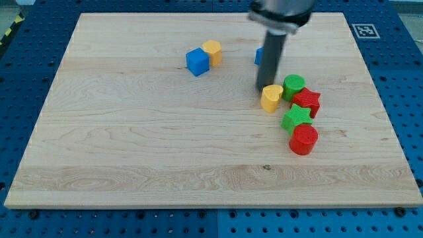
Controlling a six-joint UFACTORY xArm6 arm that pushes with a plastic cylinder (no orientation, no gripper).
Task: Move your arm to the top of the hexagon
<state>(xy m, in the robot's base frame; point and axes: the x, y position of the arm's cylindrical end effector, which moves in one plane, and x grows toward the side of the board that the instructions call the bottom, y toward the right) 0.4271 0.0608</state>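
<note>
A yellow hexagon block (213,51) sits at the view's upper middle, touching a blue cube (197,61) on its left. My tip (264,90) is down on the board well to the right of and below the hexagon. It stands at the upper left edge of a yellow heart-shaped block (271,98). The dark rod rises from the tip to the arm's head at the view's top.
A green round block (294,86), a red star (307,101), a green star (297,118) and a red round block (304,139) cluster right of the yellow heart. A blue block (258,56) is mostly hidden behind the rod. The wooden board (132,145) lies on a blue pegboard.
</note>
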